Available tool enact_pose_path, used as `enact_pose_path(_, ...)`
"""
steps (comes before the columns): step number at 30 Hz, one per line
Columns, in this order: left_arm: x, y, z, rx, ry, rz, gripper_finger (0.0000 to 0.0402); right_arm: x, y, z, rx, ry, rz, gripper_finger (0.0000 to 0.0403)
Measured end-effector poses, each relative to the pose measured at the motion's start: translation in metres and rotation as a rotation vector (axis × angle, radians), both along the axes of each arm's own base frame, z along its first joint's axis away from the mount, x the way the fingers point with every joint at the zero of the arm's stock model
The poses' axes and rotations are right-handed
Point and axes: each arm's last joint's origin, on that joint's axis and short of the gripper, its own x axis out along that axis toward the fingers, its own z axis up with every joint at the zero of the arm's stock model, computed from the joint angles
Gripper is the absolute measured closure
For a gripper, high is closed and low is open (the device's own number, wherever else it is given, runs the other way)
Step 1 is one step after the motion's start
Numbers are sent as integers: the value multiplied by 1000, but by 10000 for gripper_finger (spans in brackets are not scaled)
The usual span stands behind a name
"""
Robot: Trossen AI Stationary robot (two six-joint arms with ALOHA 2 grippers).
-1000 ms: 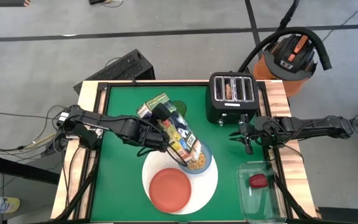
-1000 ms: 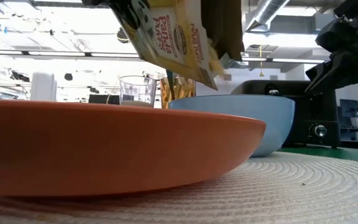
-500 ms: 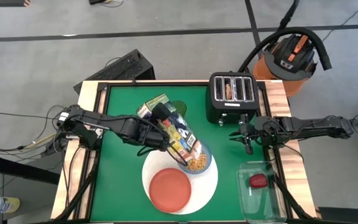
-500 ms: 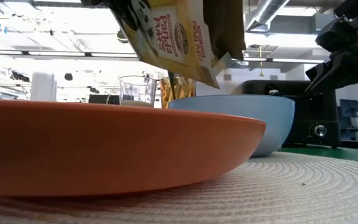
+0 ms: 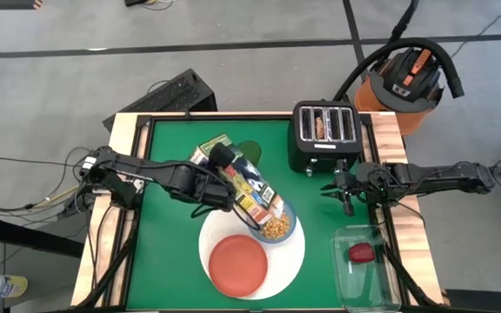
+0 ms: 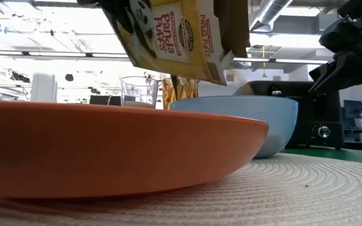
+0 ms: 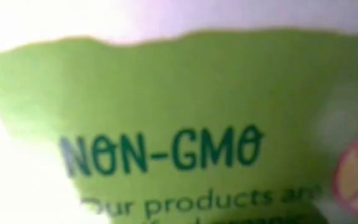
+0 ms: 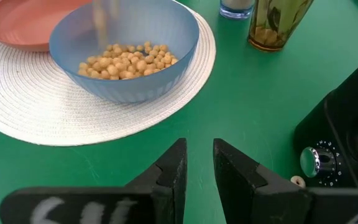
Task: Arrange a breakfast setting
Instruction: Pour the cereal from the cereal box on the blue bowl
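Found orange plate (image 6: 105, 147) nearest, empty, on white placemat (image 5: 296, 256). Behind it, touching the same white placemat: bowl (image 5: 278, 228), holding cereal (image 8: 126, 59). Kept box (image 5: 242, 178) tipped over the bowl through the last second, left gripper (image 5: 223, 158) clamped on it; pouring probably not done. Farthest, beside toaster (image 5: 324, 135): right gripper (image 8: 199, 165), slightly apart, empty.

Only readable stuff is on the cereal box (image 6: 175, 37) tipped over the bowl (image 6: 237, 122). Its yellow front says "Panda Puffs", upside down in the low view. The green side panel (image 7: 179, 124) reads "NON-GMO", with "Our products are" starting below it, rest too blurry.
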Motion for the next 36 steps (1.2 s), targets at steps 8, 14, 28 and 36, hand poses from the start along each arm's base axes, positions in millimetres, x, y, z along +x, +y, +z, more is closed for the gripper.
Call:
enact_pose_path(8, -4, -1, -1, -46, 4, 37, 161, 0, 0, 0, 0, 0, 0, 301)
enact_pose_path(14, -7, -5, 4, -54, -10, 41, 161, 0, 0, 0, 0, 0, 0, 301)
enact_pose_path(28, -10, -7, 12, -144, -64, 89, 161, 0, 0, 0, 0, 0, 0, 301)
enact_pose_path(36, -11, -7, 13, -186, -94, 123, 161, 0, 0, 0, 0, 0, 0, 301)
